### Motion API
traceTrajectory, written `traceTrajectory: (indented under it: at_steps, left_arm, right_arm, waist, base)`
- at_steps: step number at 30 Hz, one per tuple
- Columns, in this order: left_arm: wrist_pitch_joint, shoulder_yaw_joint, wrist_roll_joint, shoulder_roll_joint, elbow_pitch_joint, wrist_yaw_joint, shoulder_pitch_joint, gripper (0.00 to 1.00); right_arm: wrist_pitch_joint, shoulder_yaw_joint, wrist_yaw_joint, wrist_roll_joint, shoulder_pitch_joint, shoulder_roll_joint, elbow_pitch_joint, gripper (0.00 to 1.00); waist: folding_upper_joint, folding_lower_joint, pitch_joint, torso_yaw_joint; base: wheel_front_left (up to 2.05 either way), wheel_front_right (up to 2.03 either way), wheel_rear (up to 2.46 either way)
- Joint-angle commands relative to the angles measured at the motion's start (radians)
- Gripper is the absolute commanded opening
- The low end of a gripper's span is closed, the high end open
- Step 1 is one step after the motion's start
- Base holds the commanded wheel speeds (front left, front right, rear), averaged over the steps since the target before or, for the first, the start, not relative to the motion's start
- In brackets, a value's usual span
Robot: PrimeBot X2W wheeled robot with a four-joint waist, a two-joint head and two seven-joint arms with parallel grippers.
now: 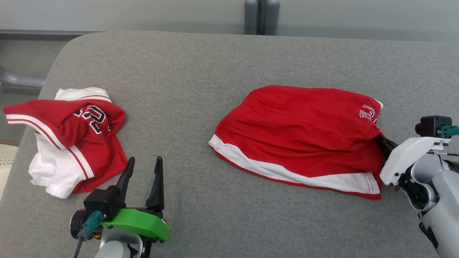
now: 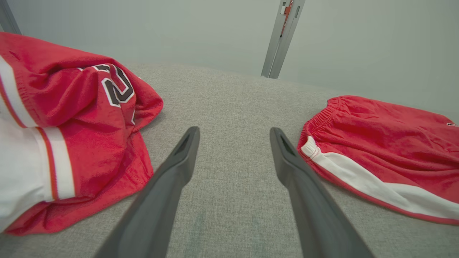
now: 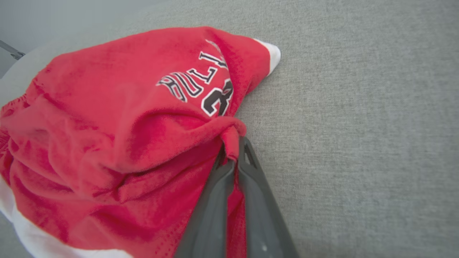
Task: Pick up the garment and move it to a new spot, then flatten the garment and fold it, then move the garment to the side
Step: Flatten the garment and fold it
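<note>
- Grey woven cloth covers the desk (image 1: 200,64), and two garments are laid on it.
- Nearest, at the lower left of the head view, the left fingers (image 1: 156,182) are held wide apart over bare cloth, with nothing between them.
- At the right side, the right fingers (image 3: 252,193) are pressed together on a small bunched fold of the red shorts (image 1: 297,132), just beside the printed lettering (image 3: 195,86).
- The red shorts are spread at the mid-right of the desk, with the white side stripe toward the robot and the gathered waistband to the left; rumpling is seen around the pinch.
- A crumpled red-and-white garment (image 1: 71,139) is heaped at the left edge of the desk, well apart from the shorts.
- The straightening of the shorts is judged to be the step in hand: the pinch is made, and the release is about to come.
- A slow, steady release is advised, since only a little cloth is caught and could be pulled askew.
- How many layers are pinched cannot be told, so a check is advised as the shorts are let go.
- A bare stretch of desk should be kept, clear of the heap.
- Farthest off, two grey posts (image 1: 261,16) are seen against a pale wall.
</note>
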Motion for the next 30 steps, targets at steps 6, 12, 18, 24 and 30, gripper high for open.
traceTrajectory:
  at_steps: [6,12,18,24,30]
  left_arm:
    - [-0.003,0.008,0.008,0.002,0.013,-0.009,-0.016,1.0]
    - [-0.003,0.016,0.014,0.002,0.011,-0.007,0.003,1.0]
    - [-0.003,0.042,0.024,0.017,-0.018,0.001,0.025,1.0]
    - [-0.002,0.094,0.056,0.018,-0.096,0.007,0.06,1.0]
    - [-0.002,0.138,0.082,0.004,-0.145,0.0,0.096,1.0]
  right_arm:
    - [-0.07,0.061,0.0,0.034,-0.074,-0.025,0.108,0.0]
    - [-0.131,0.114,0.0,0.071,-0.079,-0.019,0.145,1.0]
    - [-0.244,0.164,0.0,0.068,-0.05,-0.027,0.074,1.0]
    - [-0.373,0.191,0.0,0.045,0.009,-0.021,-0.051,1.0]
    - [-0.44,0.156,0.0,-0.012,0.101,0.0,-0.146,1.0]
  waist:
    - [0.0,0.0,-0.011,-0.001]
    - [0.0,0.0,-0.044,-0.028]
    - [0.0,0.0,-0.091,-0.078]
    - [0.0,0.0,-0.138,-0.138]
    - [0.0,0.0,-0.175,-0.184]
  base:
    - [0.0,0.0,0.0]
    - [0.0,0.0,0.0]
    - [0.0,0.0,0.0]
    - [0.0,0.0,0.0]
    - [0.0,0.0,0.0]
